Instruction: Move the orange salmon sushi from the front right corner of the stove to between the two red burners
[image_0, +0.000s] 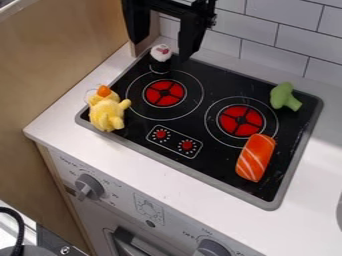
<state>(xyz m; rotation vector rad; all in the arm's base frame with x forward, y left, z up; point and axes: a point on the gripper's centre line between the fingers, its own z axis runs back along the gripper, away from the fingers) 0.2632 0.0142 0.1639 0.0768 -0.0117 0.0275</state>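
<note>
1. The gripper (162, 49) hangs at the top of the frame, left of centre, its two fingers spread well apart with a gap between them.
2. The sushi (160, 53) (white on top with a pinkish patch, dark below) stands upright near the stove's upper-left corner. It shows between the fingertips, nearest to the gripper; whether either finger touches it, I cannot tell.
3. Just below the sushi is the left burner (164, 93), red within pale rings.
4. The chick (107, 114) (yellow, with an orange beak) is at the stove's left edge, left of centre in the frame.
5. The right burner (240, 120) is right of centre, with the salmon (256, 157) (orange, white-striped) slanting across its outer ring.
6. The broccoli (284, 97) lies near the stove's upper-right corner.
7. The black stove (217, 161) has a grey rim and sits in the white counter (57, 125).
</note>
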